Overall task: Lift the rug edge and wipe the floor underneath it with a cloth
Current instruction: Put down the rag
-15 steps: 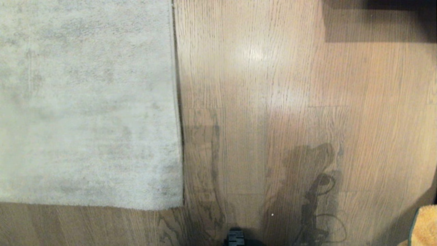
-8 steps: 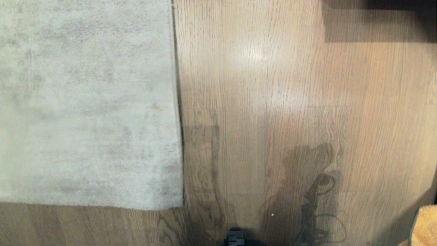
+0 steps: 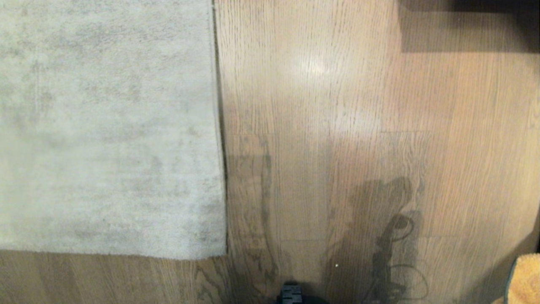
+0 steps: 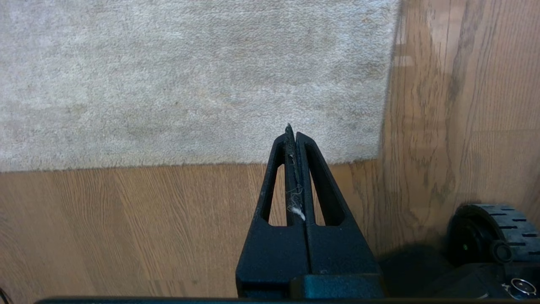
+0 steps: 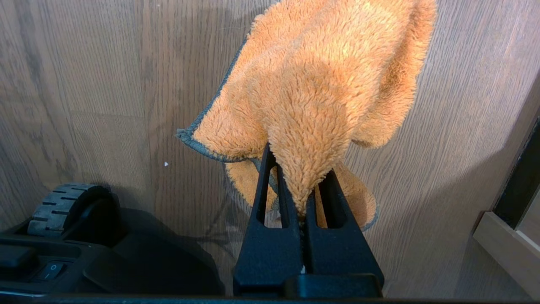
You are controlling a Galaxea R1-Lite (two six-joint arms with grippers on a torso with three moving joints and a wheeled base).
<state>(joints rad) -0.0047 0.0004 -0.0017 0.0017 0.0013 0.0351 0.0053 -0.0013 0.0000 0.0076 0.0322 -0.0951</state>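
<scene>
Nothing has moved since the earlier frames: the head view shows the same scene, rug and boards exactly where they were. Down on the left, the rug edge [image 3: 219,139] lies flat on the floor [image 3: 337,126], its corner [image 3: 221,253] squared off near the bottom of that view. Over in the left wrist view, the left gripper [image 4: 292,131] hangs above the rug's corner [image 4: 371,156], its two fingers pressed tight together with nothing between them but a wisp of lint. And the right gripper [image 5: 301,198] has the cloth [image 5: 320,84] pinched firmly in its closed fingers, orange fleece bunched and draped forward over the brown planks [image 5: 105,84]. From the head view, only a sliver of that cloth [image 3: 525,278] peeks in at the bottom right, well apart from the rug.
</scene>
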